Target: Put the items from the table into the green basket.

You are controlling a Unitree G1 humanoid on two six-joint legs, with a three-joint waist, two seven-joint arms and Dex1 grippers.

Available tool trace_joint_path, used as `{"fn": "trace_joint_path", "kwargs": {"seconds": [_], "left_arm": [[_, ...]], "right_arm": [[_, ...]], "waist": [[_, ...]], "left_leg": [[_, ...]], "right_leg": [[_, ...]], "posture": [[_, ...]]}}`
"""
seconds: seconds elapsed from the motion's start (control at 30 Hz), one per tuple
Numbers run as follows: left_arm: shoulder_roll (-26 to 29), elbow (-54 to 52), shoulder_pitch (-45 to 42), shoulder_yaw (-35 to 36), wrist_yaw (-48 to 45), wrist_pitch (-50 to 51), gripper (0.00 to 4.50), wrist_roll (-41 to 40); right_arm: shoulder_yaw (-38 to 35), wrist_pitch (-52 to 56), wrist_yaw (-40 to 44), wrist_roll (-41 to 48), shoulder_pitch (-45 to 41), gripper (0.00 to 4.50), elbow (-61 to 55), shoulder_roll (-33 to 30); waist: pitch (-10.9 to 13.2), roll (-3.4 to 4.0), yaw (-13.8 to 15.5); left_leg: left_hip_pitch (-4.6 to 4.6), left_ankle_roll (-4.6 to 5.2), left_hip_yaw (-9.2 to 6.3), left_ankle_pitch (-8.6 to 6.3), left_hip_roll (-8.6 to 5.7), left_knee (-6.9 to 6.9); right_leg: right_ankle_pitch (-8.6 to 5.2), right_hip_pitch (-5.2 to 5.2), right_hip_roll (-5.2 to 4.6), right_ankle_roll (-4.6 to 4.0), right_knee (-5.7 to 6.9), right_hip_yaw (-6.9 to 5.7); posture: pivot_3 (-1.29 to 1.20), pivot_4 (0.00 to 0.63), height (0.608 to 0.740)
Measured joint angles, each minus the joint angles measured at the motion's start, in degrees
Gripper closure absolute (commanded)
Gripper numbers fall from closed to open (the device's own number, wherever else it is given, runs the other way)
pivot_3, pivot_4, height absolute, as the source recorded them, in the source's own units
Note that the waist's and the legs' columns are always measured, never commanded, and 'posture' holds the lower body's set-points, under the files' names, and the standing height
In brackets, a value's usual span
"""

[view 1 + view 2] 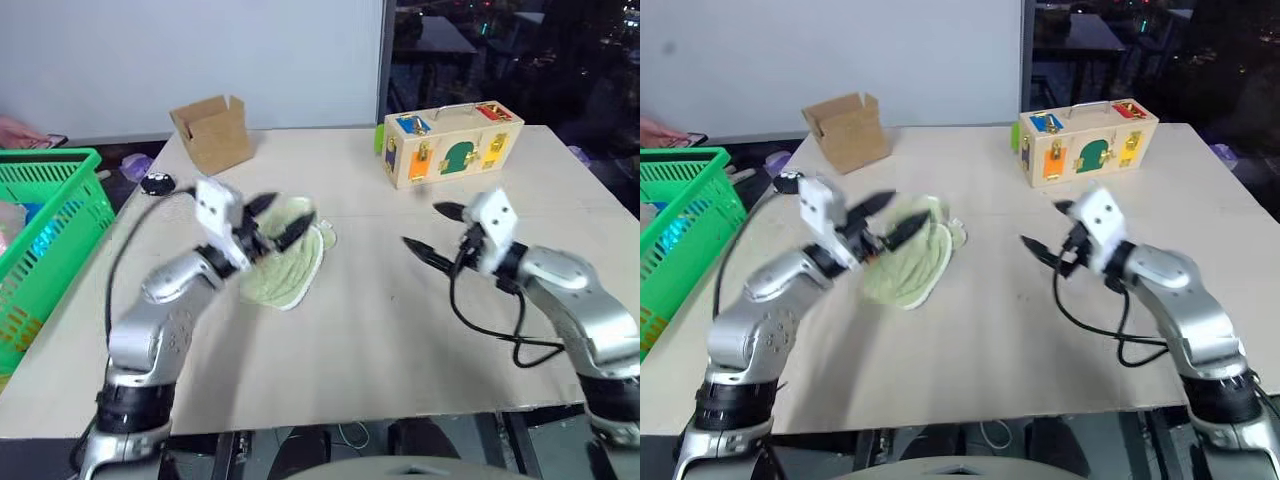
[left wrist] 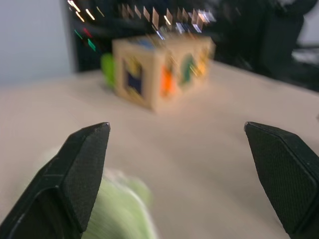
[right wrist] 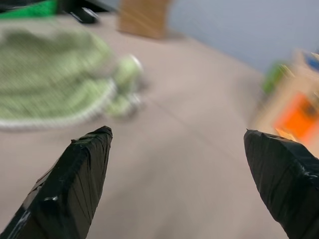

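1. Left eye view: the pale green towel (image 1: 285, 262) lies crumpled on the table (image 1: 360, 340), left of centre. The left gripper (image 1: 278, 220) hovers over it with its fingers spread wide, holding nothing. The right gripper (image 1: 433, 231) hangs over bare tabletop to the right — also spread wide and empty. The green basket (image 1: 50, 240) stands off the table's left edge. A small brown cardboard box (image 1: 213, 131) sits at the far left of the table; a wooden latch box (image 1: 452, 143) sits at the far right.
2. Right eye view: same layout; a black round object (image 1: 788, 181) lies near the table's left edge, beside the basket.
3. Left wrist view: both black fingers (image 2: 75, 174) stand far apart, the towel's green edge below them and the latch box ahead.
4. Right wrist view: wide-set fingers (image 3: 75, 184) frame bare table — the towel lies beyond, well apart.
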Motion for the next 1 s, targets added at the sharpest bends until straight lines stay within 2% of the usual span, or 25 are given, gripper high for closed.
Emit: {"fn": "trace_joint_path", "kwargs": {"seconds": [0.07, 0.23, 0.5, 0.67, 0.87, 0.97, 1.0], "left_arm": [[1.46, -2.63, 2.87, 0.75, -1.23, 1.65, 0.03, -1.41], [5.48, -7.56, 13.84, 5.16, -4.80, 3.89, 0.03, -3.36], [6.23, -11.00, 26.95, 10.87, -7.23, 3.68, 0.03, -3.63], [5.17, -11.39, 32.47, 10.82, -7.93, 1.21, 0.03, -0.79], [1.66, -11.25, 28.30, 12.37, -5.14, -0.22, 0.03, -1.02], [0.77, -9.85, 27.35, 13.80, -4.71, -0.76, 0.03, -1.66], [0.03, -8.47, 27.38, 13.75, -5.01, -1.51, 0.03, -1.45]], "right_arm": [[-2.42, 0.47, -0.14, 0.24, 2.90, 0.00, -1.57, -1.64], [-9.80, 1.10, -0.29, 1.08, 12.38, 0.00, -3.86, -4.75], [-14.37, 0.07, 2.29, 1.93, 22.18, 0.00, -5.27, -6.68], [-15.43, -1.89, 3.65, 2.08, 24.52, 0.00, -4.70, -6.84], [-15.32, -2.88, 4.90, 3.81, 23.98, 0.00, -4.70, -6.75], [-13.90, -0.98, 7.29, 8.81, 19.86, 0.00, -5.90, -6.77], [-10.63, 0.18, 7.57, 9.36, 14.99, 0.00, -5.79, -6.58]], "waist": [[0.02, 0.05, -0.23], [0.04, 0.08, -0.16], [0.05, 0.08, 0.44], [0.06, 0.07, 1.35], [0.08, 0.05, 2.86], [0.14, 0.18, 2.65], [0.16, 0.20, 1.98]], "left_leg": [[0.10, 0.00, 0.07, 0.00, 0.06, 0.00], [0.20, 0.00, 0.38, 0.00, 0.04, 0.07], [0.20, 0.08, 0.70, -0.06, 0.03, 0.09], [0.24, 0.09, 0.91, -0.08, 0.04, 0.09], [0.20, 0.09, 1.12, -0.08, 0.10, 0.14], [0.23, 0.13, 1.20, -0.10, 0.15, 0.13], [0.28, 0.16, 1.38, -0.11, 0.26, 0.13]], "right_leg": [[-0.14, 0.07, 0.06, 0.19, 0.00, 0.05], [-0.24, 0.15, -0.01, 0.04, -0.06, 0.30], [-0.25, 0.15, -0.08, 0.03, -0.23, 0.61], [-0.25, 0.13, -0.08, 0.03, -0.27, 0.77], [-0.25, 0.14, -0.12, 0.04, -0.30, 0.77], [-0.25, 0.13, -0.08, 0.04, -0.30, 0.84], [-0.22, 0.13, -0.02, 0.01, -0.30, 0.93]], "posture": [[-0.08, 0.000, 0.740], [-0.08, 0.000, 0.740], [-0.05, 0.000, 0.740], [-0.04, 0.000, 0.740], [-0.04, 0.000, 0.740], [-0.04, 0.000, 0.740], [-0.04, 0.000, 0.740]]}}
